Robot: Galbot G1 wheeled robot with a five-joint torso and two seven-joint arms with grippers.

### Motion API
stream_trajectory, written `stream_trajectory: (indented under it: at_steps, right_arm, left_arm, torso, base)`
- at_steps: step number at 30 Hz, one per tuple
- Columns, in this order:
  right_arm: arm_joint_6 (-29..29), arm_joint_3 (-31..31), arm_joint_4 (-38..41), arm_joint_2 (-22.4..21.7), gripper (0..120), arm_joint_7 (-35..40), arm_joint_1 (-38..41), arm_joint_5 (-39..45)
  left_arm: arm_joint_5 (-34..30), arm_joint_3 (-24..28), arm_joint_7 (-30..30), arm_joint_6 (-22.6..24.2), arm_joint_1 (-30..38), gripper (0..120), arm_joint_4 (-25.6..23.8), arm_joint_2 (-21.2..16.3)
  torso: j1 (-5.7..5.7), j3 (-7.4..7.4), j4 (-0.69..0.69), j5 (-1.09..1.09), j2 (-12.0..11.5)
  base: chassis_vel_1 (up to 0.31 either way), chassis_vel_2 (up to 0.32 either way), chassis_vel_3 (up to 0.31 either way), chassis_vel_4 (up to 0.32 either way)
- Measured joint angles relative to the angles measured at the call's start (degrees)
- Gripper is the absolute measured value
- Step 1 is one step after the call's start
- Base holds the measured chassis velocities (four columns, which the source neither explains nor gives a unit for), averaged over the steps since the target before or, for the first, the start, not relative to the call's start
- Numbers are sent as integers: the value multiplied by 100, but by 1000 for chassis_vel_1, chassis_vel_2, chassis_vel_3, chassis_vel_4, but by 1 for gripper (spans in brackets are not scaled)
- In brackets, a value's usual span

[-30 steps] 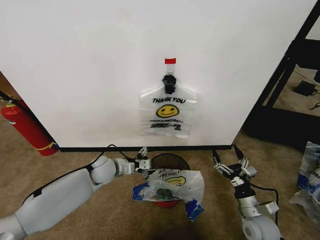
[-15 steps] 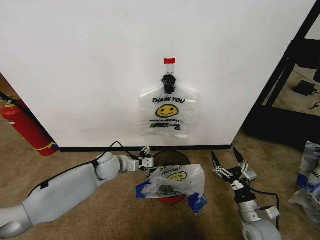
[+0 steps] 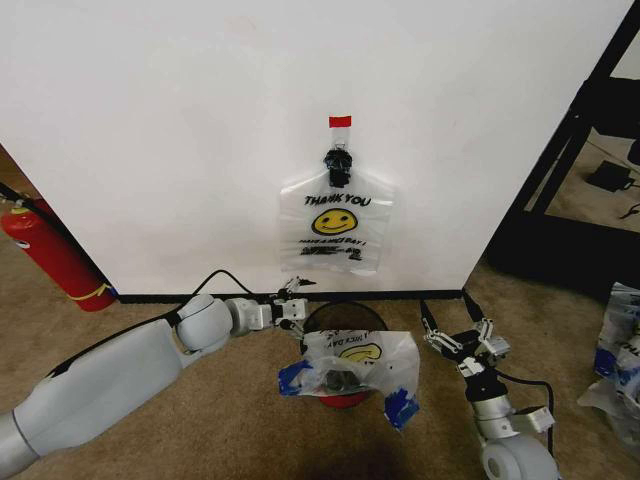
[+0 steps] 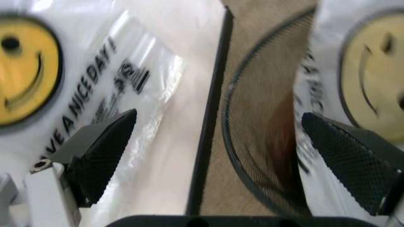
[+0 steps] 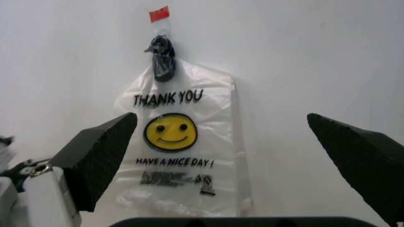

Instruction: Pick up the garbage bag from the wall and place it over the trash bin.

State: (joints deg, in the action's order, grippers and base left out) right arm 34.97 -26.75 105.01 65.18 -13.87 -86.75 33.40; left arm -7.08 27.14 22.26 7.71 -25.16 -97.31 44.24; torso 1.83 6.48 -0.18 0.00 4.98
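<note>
One bag point(image 3: 347, 362) already lies draped over the bin point(image 3: 338, 322) just beside the open, empty left pincer point(image 3: 291, 305), while the right pincer point(image 3: 456, 338), open too, waits nearby.

Head camera looks forward and down from above at the white wall point(image 3: 180, 130) and brown carpet point(image 3: 230, 420). Left wrist camera sits close, facing the round black wire-mesh bin point(image 4: 259, 142). Right wrist camera faces the wall from farther back; both wrist views share the translucent smiley-face bag hanging on the wall point(image 5: 180, 156).
</note>
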Motion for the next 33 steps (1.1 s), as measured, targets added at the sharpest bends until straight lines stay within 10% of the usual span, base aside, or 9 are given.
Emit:
stream_trajectory:
  at_steps: [12, 24, 33]
  right_arm:
    - [46, -155, 193, 8, 100, -11, -232, -128]
    - [141, -195, 205, 43, 100, -6, -390, -145]
    - [190, -214, 332, 50, 100, -32, -545, -234]
  left_arm:
    - [-3261, 510, -1649, 2511, 540, 100, 609, 800]
    - [-3515, 788, -1935, 3482, 1032, 97, 1386, 1615]
    - [-3433, 1025, -1968, 3498, 1151, 67, 1793, 1909]
  torso:
    - [0, 0, 1, 0, 0]
    - [0, 0, 0, 2, 0]
    - [0, -1, 0, 1, 1]
  base:
    - [0, 0, 0, 0]
    - [0, 0, 0, 0]
    - [0, 0, 0, 0]
